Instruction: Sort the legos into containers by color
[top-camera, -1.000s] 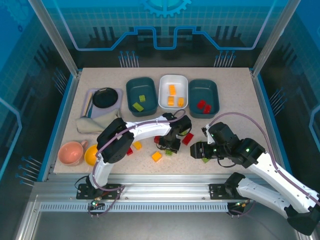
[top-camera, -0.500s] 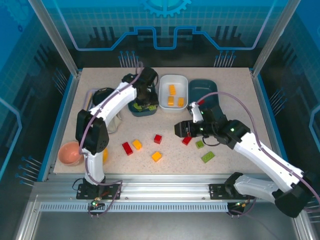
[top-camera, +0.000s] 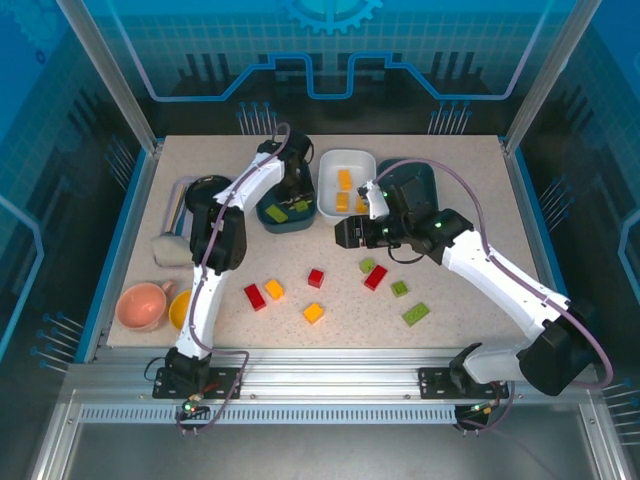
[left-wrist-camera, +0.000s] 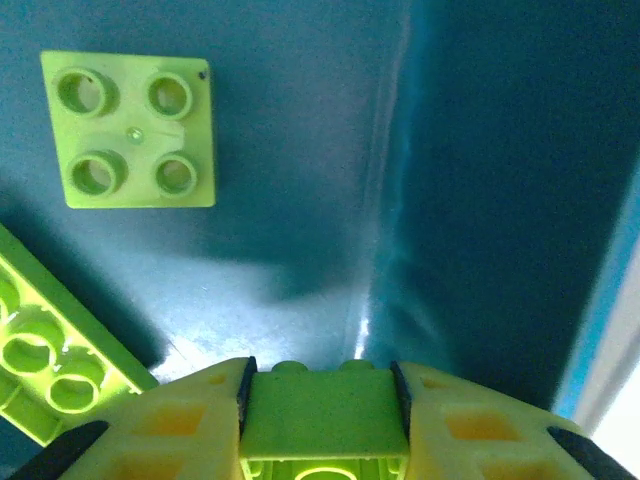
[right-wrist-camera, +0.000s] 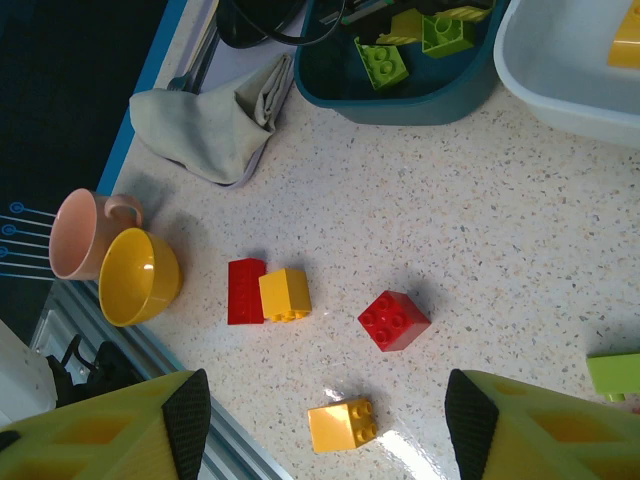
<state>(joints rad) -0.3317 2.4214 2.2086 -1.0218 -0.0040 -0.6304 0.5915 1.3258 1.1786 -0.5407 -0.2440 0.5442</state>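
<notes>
My left gripper (left-wrist-camera: 322, 398) is shut on a light green lego (left-wrist-camera: 322, 425) and holds it low inside the left dark teal container (top-camera: 272, 218). Two more green legos lie on that tray's floor: a square one (left-wrist-camera: 130, 130) and a long one (left-wrist-camera: 50, 360). My right gripper (top-camera: 345, 233) hangs open and empty over the middle of the table. Below it lie a long red lego (right-wrist-camera: 245, 291), a yellow one (right-wrist-camera: 285, 294), a square red one (right-wrist-camera: 394, 320) and an orange-yellow one (right-wrist-camera: 343, 425). The white container (top-camera: 346, 160) holds orange legos (top-camera: 344, 180).
The right teal container (top-camera: 412, 176) is partly hidden behind my right arm. More legos lie loose: red (top-camera: 375, 277) and green (top-camera: 415, 314). A cloth (right-wrist-camera: 215, 125), a pink cup (right-wrist-camera: 85, 232) and a yellow bowl (right-wrist-camera: 140, 277) stand at the left.
My left gripper carried the green lego from the table's middle to the left teal tray. My right gripper swung from the front right up and left to the table's middle.
</notes>
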